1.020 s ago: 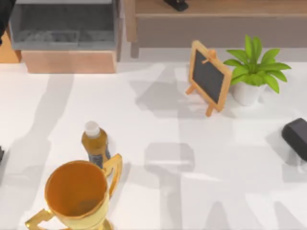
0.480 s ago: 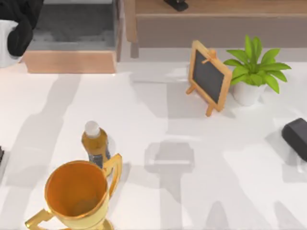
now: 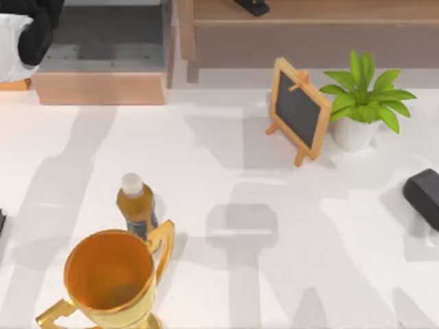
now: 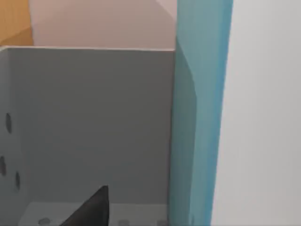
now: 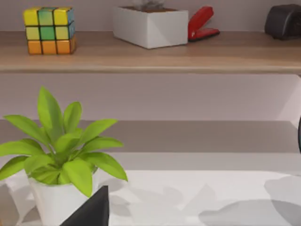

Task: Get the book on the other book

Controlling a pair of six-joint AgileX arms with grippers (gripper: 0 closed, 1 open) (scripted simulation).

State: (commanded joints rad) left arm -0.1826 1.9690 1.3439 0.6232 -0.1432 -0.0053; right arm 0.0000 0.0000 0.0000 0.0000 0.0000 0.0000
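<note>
The book [image 4: 197, 117] fills the right side of the left wrist view, with its light teal cover on edge and a white face beside it. My left gripper [image 3: 26, 40] is at the table's far left corner, shut on the book, whose white side [image 3: 9, 55] shows under the black arm. One dark fingertip [image 4: 91, 207] shows beside it. Behind the book are the grey walls of an open drawer [image 4: 94, 117]. The other book is out of view. My right gripper [image 3: 424, 195] is parked at the right edge, open.
The grey drawer [image 3: 103, 55] sits in a wooden unit at the back left. A gold trophy [image 3: 110, 277] and a bottle [image 3: 136, 204] stand front left. A small chalkboard [image 3: 296, 110] and a potted plant [image 3: 360, 96] stand back right, below a shelf [image 3: 309, 14].
My left arm has come in from the far left corner with the book and now hangs over the drawer's left end. The right arm has not moved.
</note>
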